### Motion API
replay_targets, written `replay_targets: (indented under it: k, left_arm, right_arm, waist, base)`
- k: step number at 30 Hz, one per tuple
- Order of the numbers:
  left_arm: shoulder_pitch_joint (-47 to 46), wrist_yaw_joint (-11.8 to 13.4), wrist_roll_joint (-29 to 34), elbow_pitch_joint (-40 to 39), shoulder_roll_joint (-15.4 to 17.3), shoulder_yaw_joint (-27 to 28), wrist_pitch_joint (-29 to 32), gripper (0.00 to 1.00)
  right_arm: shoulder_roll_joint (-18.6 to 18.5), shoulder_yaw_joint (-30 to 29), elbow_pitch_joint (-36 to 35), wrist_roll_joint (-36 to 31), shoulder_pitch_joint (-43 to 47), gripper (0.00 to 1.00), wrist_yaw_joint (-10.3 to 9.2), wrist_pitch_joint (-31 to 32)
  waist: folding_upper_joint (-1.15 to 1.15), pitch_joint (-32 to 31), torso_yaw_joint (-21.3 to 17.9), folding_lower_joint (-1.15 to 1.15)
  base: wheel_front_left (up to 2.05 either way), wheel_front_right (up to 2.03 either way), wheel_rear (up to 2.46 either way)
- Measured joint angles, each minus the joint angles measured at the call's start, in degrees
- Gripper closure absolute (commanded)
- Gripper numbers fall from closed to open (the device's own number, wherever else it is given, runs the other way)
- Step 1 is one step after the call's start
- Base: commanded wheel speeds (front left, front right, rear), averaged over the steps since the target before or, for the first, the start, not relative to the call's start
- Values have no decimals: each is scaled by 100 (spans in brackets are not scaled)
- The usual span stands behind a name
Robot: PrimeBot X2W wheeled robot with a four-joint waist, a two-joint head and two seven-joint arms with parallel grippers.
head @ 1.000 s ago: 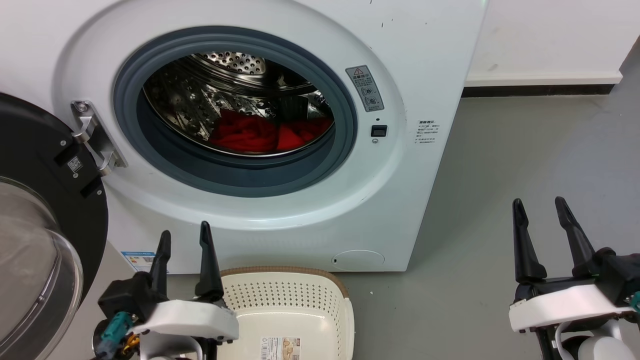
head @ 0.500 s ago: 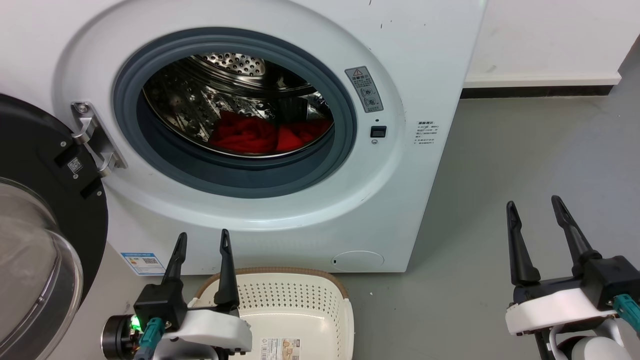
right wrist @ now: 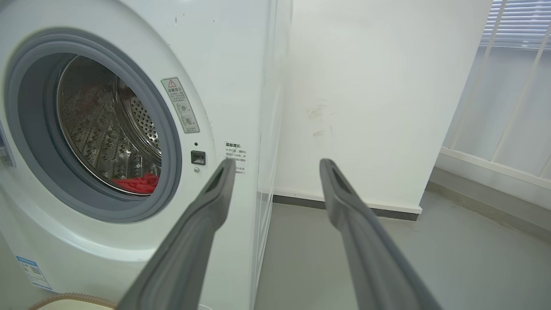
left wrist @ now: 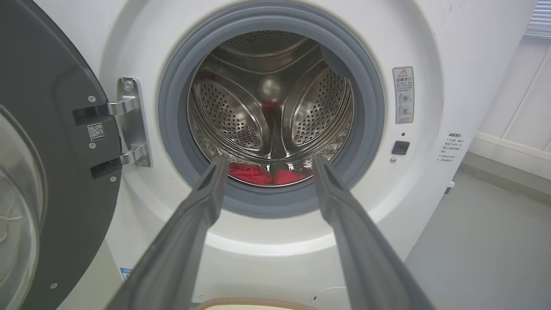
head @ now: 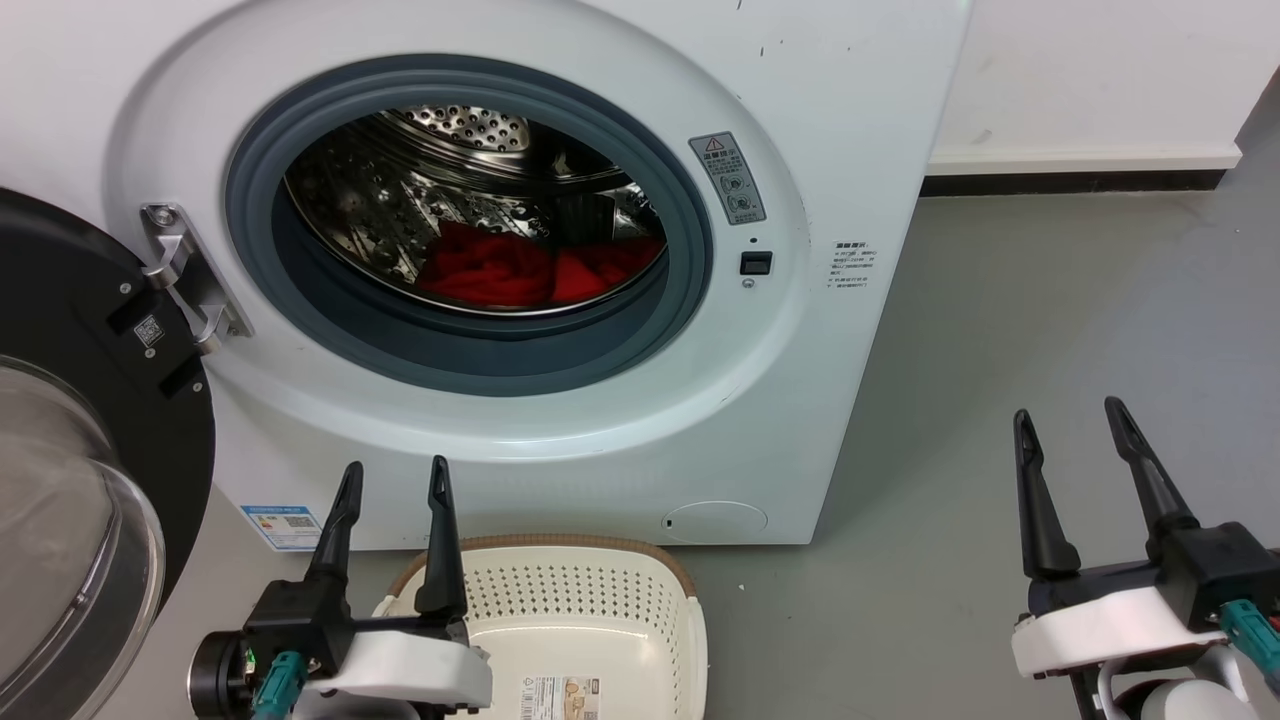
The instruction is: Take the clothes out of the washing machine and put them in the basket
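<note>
A washing machine (head: 820, 120) stands with its door (head: 70, 330) swung wide to the left, so the drum (head: 400, 200) is free to reach. Red clothes (head: 500, 272) lie heaped at the drum's bottom, just behind the grey gasket (head: 480, 365). The basket (head: 560, 545) sits on the floor (head: 1000, 300) just beside the machine's lower front edge, probably to keep the carry short. The left gripper (head: 393, 463), fingers apart and holding nothing, hovers over the basket's left rim, pointing at the drum. The right gripper (head: 1066, 407), likewise spread and unladen, waits well apart to the right.
</note>
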Motion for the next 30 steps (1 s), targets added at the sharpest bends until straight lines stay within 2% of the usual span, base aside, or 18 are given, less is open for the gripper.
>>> replay_targets:
  k: [6, 11, 30]
  left_arm:
    - [14, -213, 454, -24, -81, 156, -92, 0]
    - [65, -265, 739, -36, -99, 158, -151, 0]
    - [-13, -437, 590, 216, -107, 238, -167, 0]
  right_arm:
    - [-1, -49, 170, -45, 52, 0, 0, -63]
    - [-1, -49, 189, -249, 52, 0, 0, -131]
    - [-2, -140, 145, -91, -48, 0, 0, -152]
  waist:
    - [0, -3, -21, 0]
    - [0, -14, -41, 0]
    - [0, 235, -88, 0]
  base:
    - [0, 0, 0]
    - [0, 0, 0]
    - [0, 0, 0]
